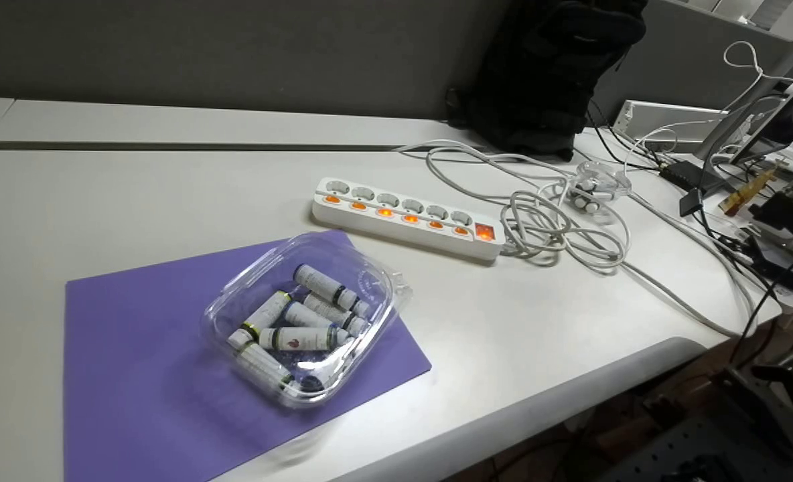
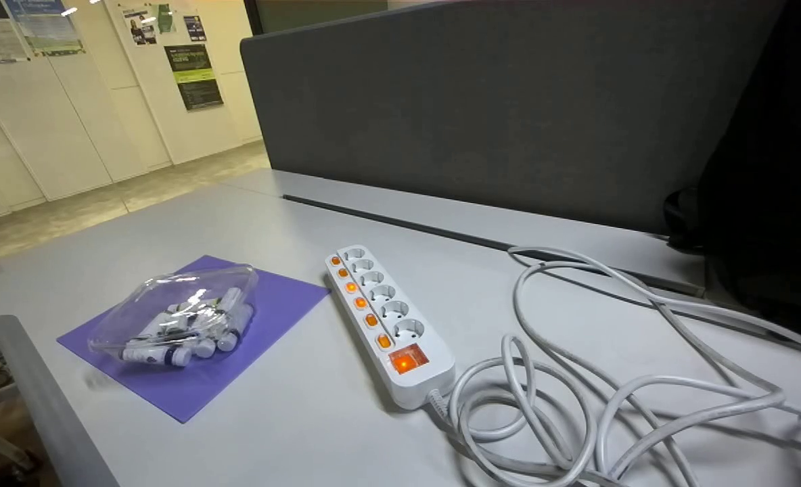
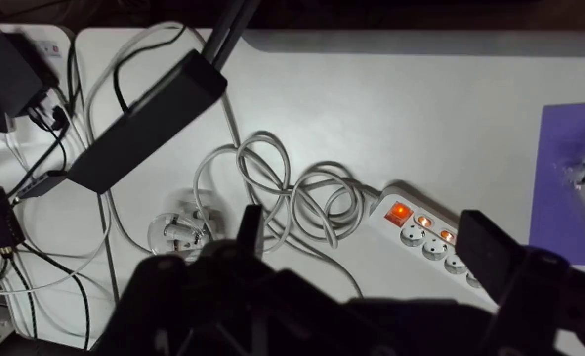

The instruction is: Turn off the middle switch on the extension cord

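The extension cord is a white power strip, seen in both exterior views (image 1: 403, 232) (image 2: 414, 389) and in the wrist view (image 3: 395, 232). It has a row of round sockets and a row of small orange switches. The large main switch (image 1: 484, 231) at the cable end glows. Two middle small switches (image 1: 384, 212) (image 1: 410, 219) look brighter than the others in both exterior views. In the wrist view my gripper (image 3: 364, 222) is open and empty, above and apart from the strip. Its right finger hides the middle switches there. I cannot make out the gripper in the exterior views.
A clear plastic box (image 1: 303, 321) of small bottles sits on a purple sheet (image 1: 135, 375) beside the strip. Grey cable coils (image 1: 537, 221) lie at its main-switch end, near another clear container (image 1: 601, 181). A black backpack (image 1: 544, 73) leans on the partition.
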